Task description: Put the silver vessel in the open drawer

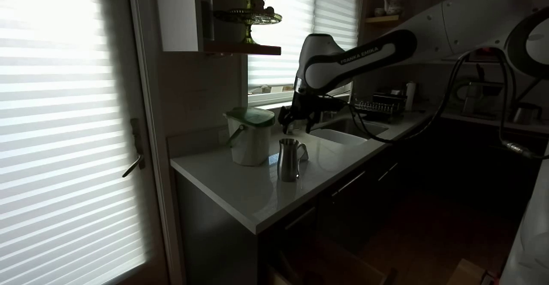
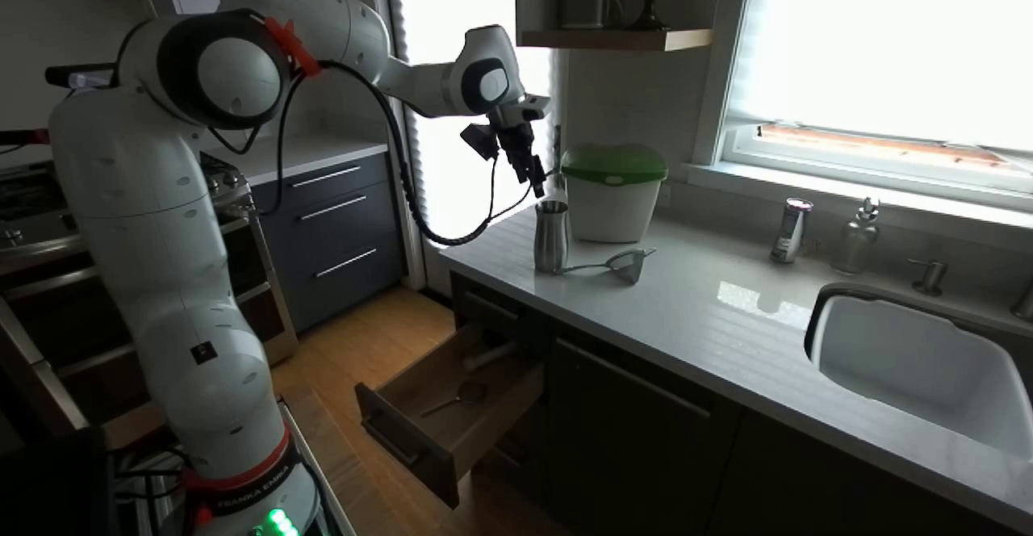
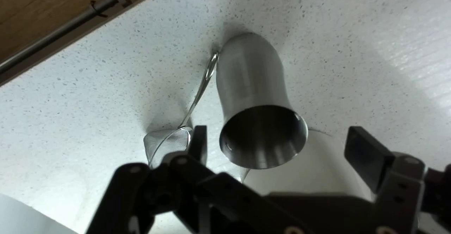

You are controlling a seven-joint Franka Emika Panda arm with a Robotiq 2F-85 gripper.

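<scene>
The tool (image 3: 278, 141) hangs just above the silver vessel (image 2: 552, 239), fingers (image 3: 200, 142) spread well apart! The vessel's upright on the bench (image 2: 686, 302), and in an exterior view the open drawer (image 2: 436, 383) juts out at its seven o'clock.

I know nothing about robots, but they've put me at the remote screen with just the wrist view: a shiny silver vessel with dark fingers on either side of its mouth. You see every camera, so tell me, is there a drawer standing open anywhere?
Observer: Yes. In an exterior view, a drawer stands pulled out beneath the counter that the silver vessel is on.

Visitor: Oh, good! Is there anything lying in it?

Observer: Yes. That same view shows a long-handled utensil with a roundish head on the drawer's bottom, though it is too dark to say exactly what kind.
</scene>
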